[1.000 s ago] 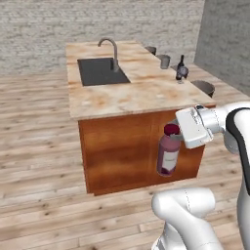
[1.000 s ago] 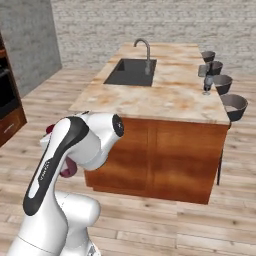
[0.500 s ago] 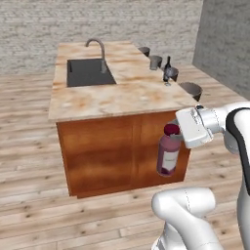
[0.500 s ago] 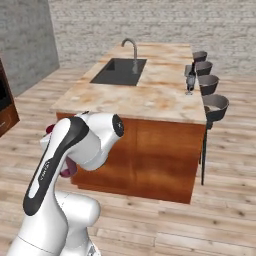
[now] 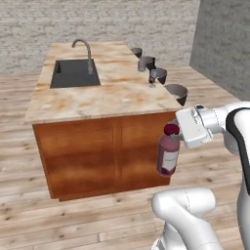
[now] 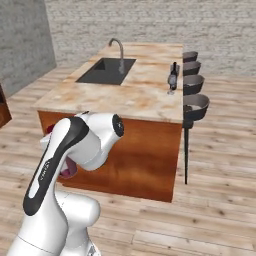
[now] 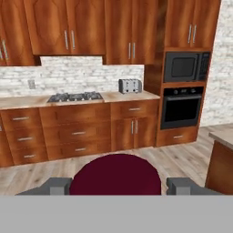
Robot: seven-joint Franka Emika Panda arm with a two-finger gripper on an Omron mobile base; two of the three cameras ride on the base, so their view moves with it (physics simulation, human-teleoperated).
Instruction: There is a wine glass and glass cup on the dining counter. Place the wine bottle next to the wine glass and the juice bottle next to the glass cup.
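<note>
Hand view has the jaws clamped either side of the juice bottle (image 7: 115, 175), its cap between them.

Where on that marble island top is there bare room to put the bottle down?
Free: the wide pinkish marble counter between the dark sink and the near edge. Crowded: the far right edge, where the dark wine bottle and wine glass stand by the stools.

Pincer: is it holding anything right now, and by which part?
Yes: the pincer holds the juice bottle by its neck, just under the dark red cap.
</note>
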